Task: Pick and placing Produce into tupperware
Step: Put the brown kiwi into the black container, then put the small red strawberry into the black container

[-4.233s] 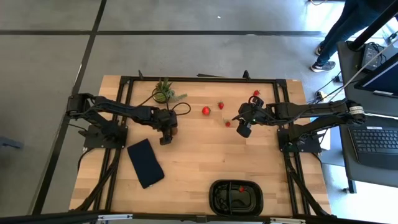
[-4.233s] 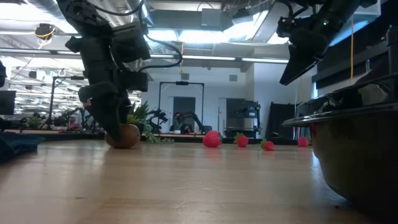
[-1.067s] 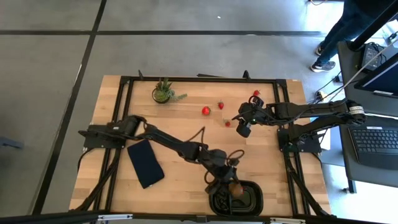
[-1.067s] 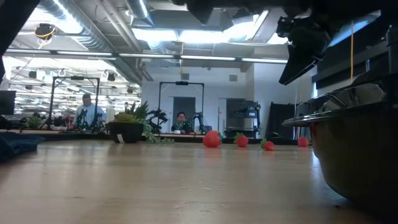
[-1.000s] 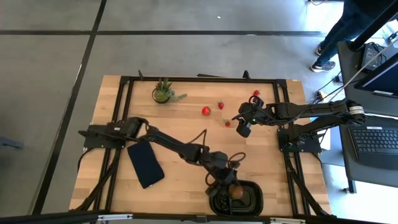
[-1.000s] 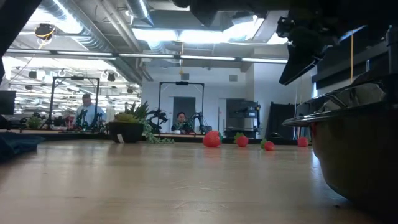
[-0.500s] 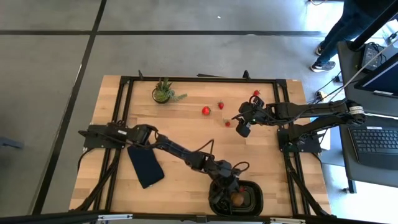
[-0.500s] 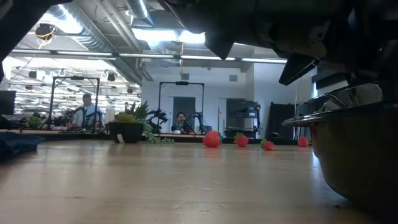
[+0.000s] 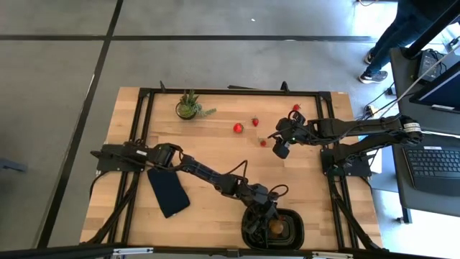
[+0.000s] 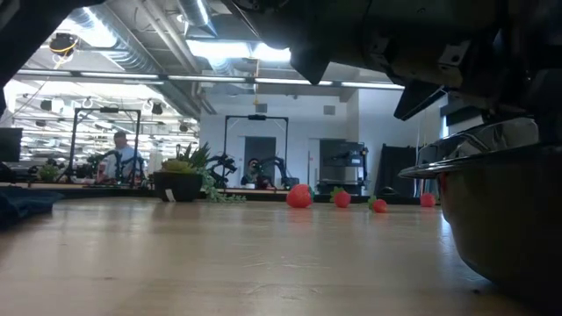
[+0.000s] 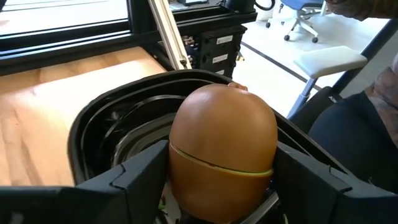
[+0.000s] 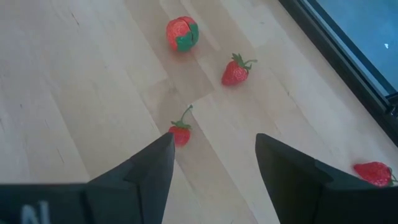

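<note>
Tupperware (image 9: 293, 232), a black rounded-rectangular plastic tray with inner compartments, sits at the near edge of the pale wooden table (image 9: 215, 155). The left arm reaches diagonally across the table, and the left gripper (image 9: 270, 220) is lowered into the tray. In the left wrist view, a brown oval kiwi-like fruit (image 11: 223, 152) with a thin green seam line sits between the two dark fingers (image 11: 144, 180) over the tray interior; whether the fingers press the fruit or stand just clear of it cannot be told.

The right gripper (image 9: 279, 144) hangs over the far right part of the table. Its fingers (image 12: 287, 171) are parted and hold nothing. A small red strawberry with a green stem (image 12: 180, 132) lies on the wood beside one fingertip. Three more red pieces lie farther off: a rounded red fruit with a green patch (image 12: 182, 33), a strawberry with a leafy top (image 12: 235, 72), and another strawberry (image 12: 372, 172) near the table's black frame.

A spiky green potted plant (image 9: 188, 106) stands at the far left. A flat dark navy rectangular slab (image 9: 168, 188) lies beside the left arm.
</note>
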Robot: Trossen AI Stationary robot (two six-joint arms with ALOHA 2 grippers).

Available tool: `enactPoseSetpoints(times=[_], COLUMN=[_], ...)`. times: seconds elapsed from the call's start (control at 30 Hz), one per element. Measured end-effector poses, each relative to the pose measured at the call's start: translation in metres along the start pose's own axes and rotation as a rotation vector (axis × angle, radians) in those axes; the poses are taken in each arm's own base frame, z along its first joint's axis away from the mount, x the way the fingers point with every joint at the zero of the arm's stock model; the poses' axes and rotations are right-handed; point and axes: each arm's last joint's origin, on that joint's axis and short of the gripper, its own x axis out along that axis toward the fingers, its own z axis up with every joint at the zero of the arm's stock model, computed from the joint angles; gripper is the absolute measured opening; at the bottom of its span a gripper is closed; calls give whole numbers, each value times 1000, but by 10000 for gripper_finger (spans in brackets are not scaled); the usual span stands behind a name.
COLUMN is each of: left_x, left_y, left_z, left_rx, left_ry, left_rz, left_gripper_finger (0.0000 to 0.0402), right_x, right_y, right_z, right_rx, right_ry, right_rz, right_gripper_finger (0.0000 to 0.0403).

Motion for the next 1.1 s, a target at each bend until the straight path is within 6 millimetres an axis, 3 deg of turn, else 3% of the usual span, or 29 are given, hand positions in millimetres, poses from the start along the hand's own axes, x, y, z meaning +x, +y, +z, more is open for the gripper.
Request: enactPoseSetpoints(times=[0.47,0.63,0.87,1.1], left_x=[0,-9,-61,-123], left_y=[1,13,43,50], left_z=[0,3,23,50], left_rx=[40,-15,-131,-127], left_ry=[1,15,211,387], left_rz=[7,33,67,144], left_gripper_finger=[304,309,304,303], right_x=[0,0,0,1], right_y=[0,0,0,-2], right_z=[0,-1,-2,-1], right_rx=[-2,-6,46,67], right_ry=[1,7,23,26], right_rz=[0,-2,16,8], right_gripper_finger=[226,226,226,226])
